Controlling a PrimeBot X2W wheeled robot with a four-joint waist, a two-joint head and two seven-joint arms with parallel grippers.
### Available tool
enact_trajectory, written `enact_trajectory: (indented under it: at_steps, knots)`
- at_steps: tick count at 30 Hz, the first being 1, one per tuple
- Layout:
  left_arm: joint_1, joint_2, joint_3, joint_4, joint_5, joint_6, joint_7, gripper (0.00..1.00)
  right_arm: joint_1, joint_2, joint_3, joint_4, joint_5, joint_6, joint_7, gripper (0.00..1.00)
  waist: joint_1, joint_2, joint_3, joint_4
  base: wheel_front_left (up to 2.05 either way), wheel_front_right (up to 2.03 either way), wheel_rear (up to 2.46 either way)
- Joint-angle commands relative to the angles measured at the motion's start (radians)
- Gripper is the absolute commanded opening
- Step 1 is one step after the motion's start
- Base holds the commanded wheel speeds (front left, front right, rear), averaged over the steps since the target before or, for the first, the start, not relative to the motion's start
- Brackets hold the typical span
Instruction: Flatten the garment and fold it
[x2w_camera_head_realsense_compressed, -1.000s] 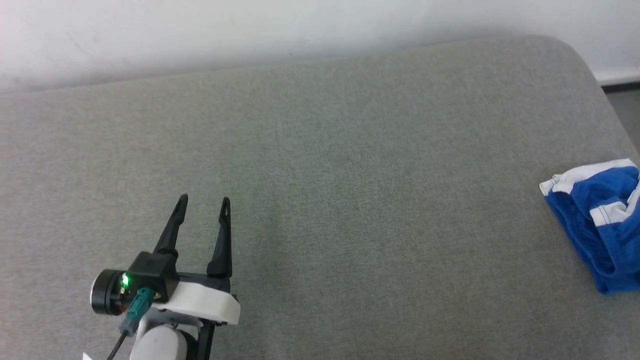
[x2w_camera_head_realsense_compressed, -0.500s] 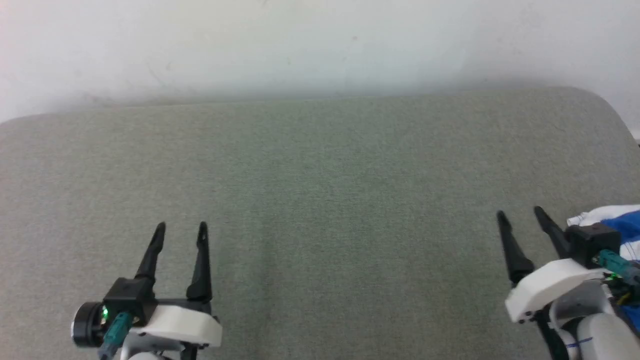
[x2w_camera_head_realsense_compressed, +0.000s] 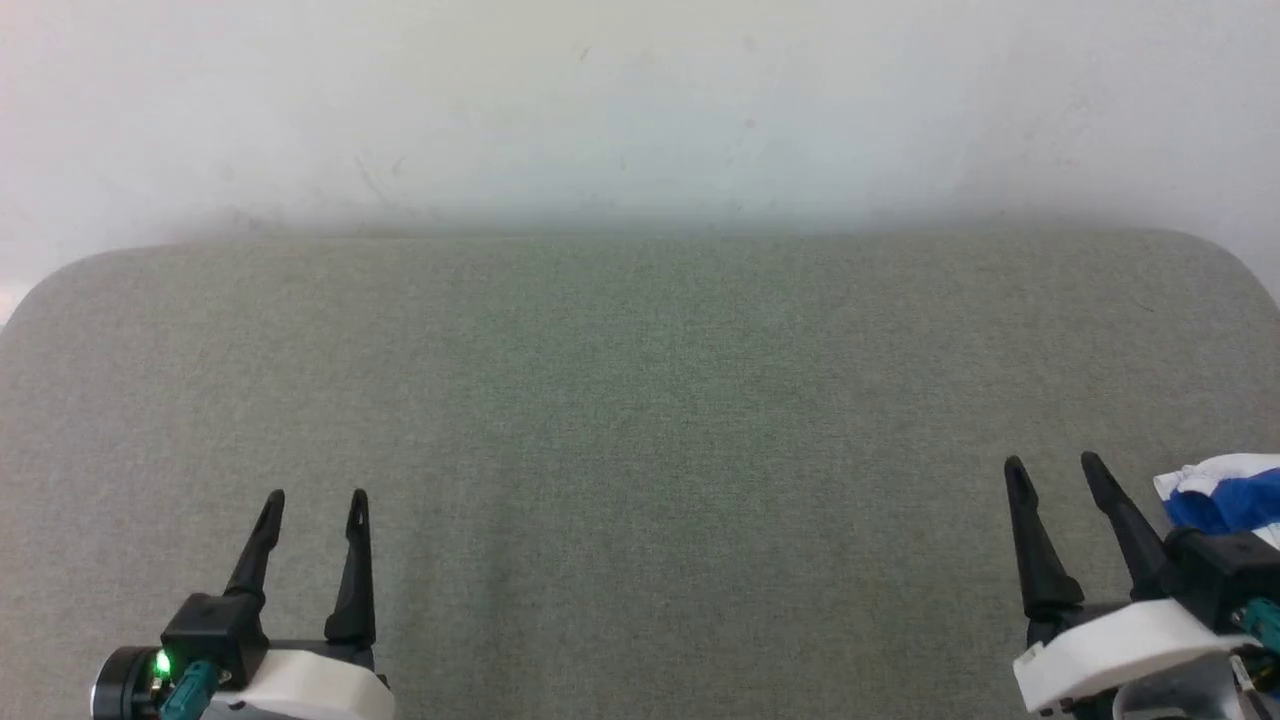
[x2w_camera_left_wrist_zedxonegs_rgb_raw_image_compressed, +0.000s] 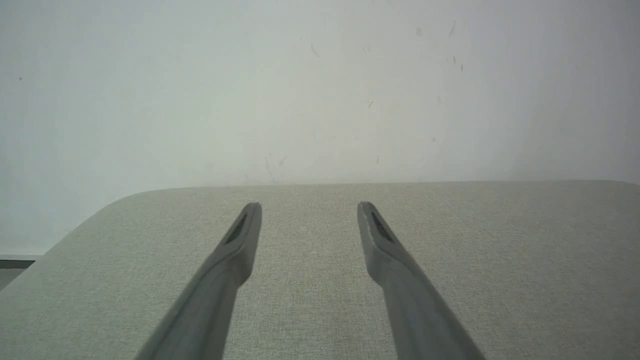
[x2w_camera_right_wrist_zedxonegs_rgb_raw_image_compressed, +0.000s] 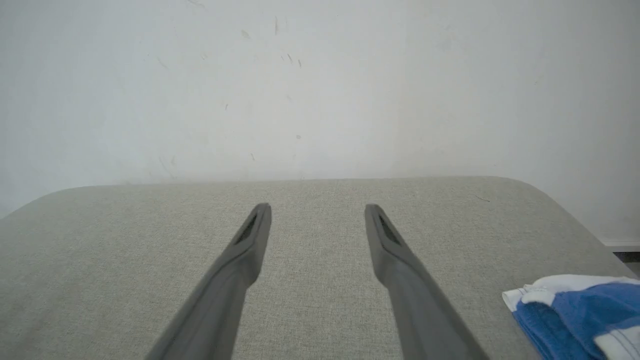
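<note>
- On the grey pad (x2w_camera_head_realsense_compressed: 640, 400), far over at the right edge, the blue shorts (x2w_camera_head_realsense_compressed: 1215, 495) lie folded in a compact bundle with white bands showing.
- They lie loose on the pad, not inside any box or bag.
- The right gripper (x2w_camera_head_realsense_compressed: 1052, 465) hangs just beside the bundle, on its left, and does not touch it. Its two fingers stand apart with nothing between them.
- The left gripper (x2w_camera_head_realsense_compressed: 315, 500) hangs low at the other side, well apart from the shorts. Its fingers stand apart too and hold nothing.
- I think the job is at its end: the shorts are already folded and set aside.
- Next, I think the right gripper only needs to stay back and leave the shorts where they are. Then both grippers can close empty.
</note>
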Motion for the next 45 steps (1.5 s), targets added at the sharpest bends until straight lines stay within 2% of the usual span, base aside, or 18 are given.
enact_trajectory:
  at_steps: [1, 6, 16, 17, 45]
  knots:
    - [0.015, -0.002, -0.005, 0.003, -0.008, -0.007, -0.004, 1.00, 0.021, 0.005, -0.003, -0.010, 0.015, -0.001, -0.020, 1.00, 0.0001, 0.0000, -0.005, -0.005, 0.00, 0.00, 0.00]
    - [0.021, -0.016, -0.017, 0.004, -0.013, -0.003, -0.005, 1.00, 0.052, 0.005, -0.003, -0.009, 0.015, -0.001, -0.062, 1.00, 0.0001, 0.0000, -0.009, -0.010, 0.00, 0.00, 0.00]
    - [0.012, -0.007, -0.032, 0.021, -0.004, -0.005, -0.005, 1.00, 0.058, 0.005, 0.016, 0.015, -0.013, -0.001, -0.068, 1.00, 0.0001, 0.0000, -0.017, -0.017, 0.00, 0.00, 0.00]
    - [0.013, -0.011, -0.032, 0.020, -0.004, 0.000, 0.000, 0.00, 0.054, 0.002, 0.016, 0.013, -0.009, 0.000, -0.065, 0.00, 0.0001, 0.0000, -0.016, -0.017, 0.00, 0.00, 0.00]
    - [-0.002, -0.041, -0.020, 0.001, 0.035, 0.001, 0.053, 0.00, 0.025, 0.002, 0.023, 0.026, -0.044, 0.000, -0.045, 0.00, 0.0001, 0.0000, -0.016, -0.010, 0.00, 0.00, 0.00]
